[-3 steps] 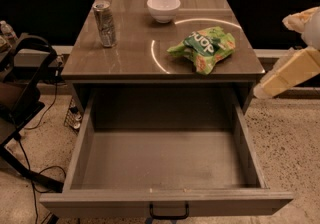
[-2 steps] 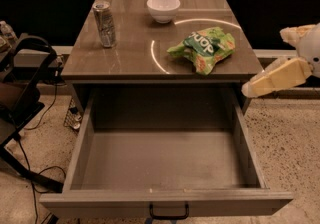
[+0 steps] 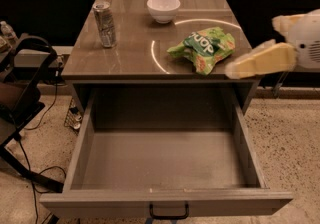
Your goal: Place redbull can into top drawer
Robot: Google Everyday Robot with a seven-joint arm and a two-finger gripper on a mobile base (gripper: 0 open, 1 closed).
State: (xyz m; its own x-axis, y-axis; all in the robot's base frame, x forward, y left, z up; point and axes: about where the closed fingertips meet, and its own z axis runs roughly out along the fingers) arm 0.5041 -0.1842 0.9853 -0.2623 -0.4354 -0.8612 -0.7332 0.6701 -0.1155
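The redbull can (image 3: 105, 24) stands upright at the back left of the grey tabletop (image 3: 125, 55). The top drawer (image 3: 165, 201) is pulled fully out below the tabletop, with nothing inside and its small black handle (image 3: 169, 213) at the front. My gripper (image 3: 251, 48) comes in from the right edge of the view, over the table's right edge, far from the can. Its two cream fingers (image 3: 260, 60) stand apart with nothing between them.
A white bowl (image 3: 163, 8) sits at the back middle of the table. A green chip bag (image 3: 202, 48) lies at the right, just left of my gripper. A black chair frame (image 3: 20, 88) and cables (image 3: 30, 178) are on the floor at the left.
My gripper has moved left, from beyond the table's right side to over its right edge near the chip bag. Nothing else has moved.
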